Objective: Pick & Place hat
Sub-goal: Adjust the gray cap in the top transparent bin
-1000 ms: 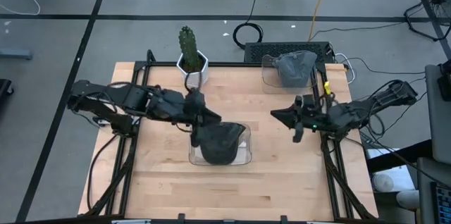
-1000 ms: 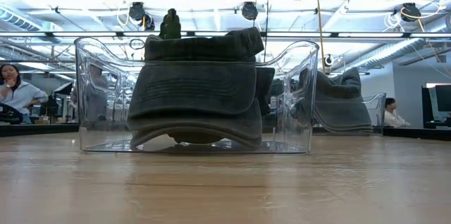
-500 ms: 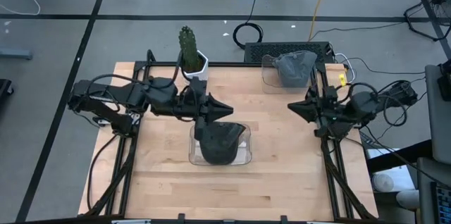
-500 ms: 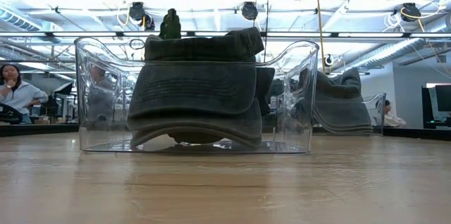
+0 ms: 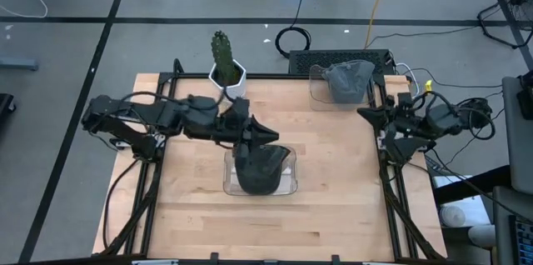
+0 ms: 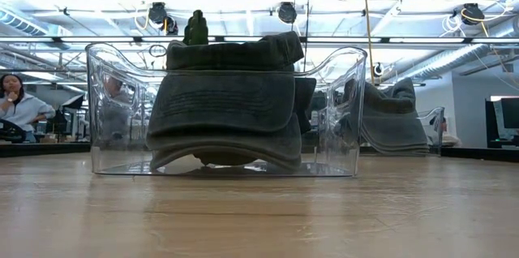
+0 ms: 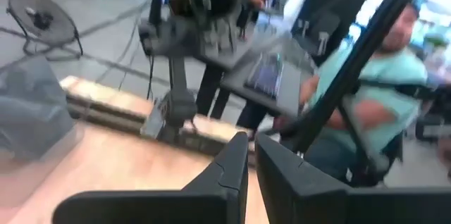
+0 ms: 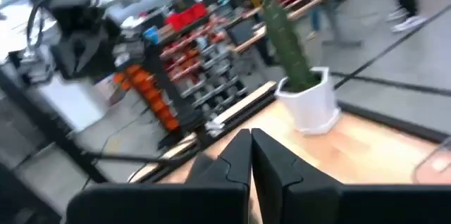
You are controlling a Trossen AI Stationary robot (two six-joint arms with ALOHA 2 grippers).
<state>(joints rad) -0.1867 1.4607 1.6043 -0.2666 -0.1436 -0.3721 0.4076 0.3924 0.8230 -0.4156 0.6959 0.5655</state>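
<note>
A dark grey hat (image 5: 260,169) lies inside a clear plastic bin (image 5: 289,183) at the table's middle; in the low view the hat (image 6: 227,112) fills the bin (image 6: 340,112), its brim down on the bin's floor. My left gripper (image 5: 271,134) hovers above the bin's far edge, pointing about level toward the table's right, its fingers (image 7: 251,155) shut with nothing between them. My right gripper (image 5: 364,113) is drawn back at the table's right edge, shut (image 8: 251,146) and holding nothing.
A second clear bin (image 5: 318,90) with a lighter grey hat (image 5: 348,80) stands at the far right of the table. At the far edge, left of centre, stands a cactus (image 5: 221,48) in a white pot (image 5: 226,77). A person in a teal shirt (image 7: 366,90) is beyond the table.
My left gripper has tipped up a little further, to about level, and has risen slightly; the hat stays in the bin. My right gripper has drawn back toward the table's right edge, still shut.
</note>
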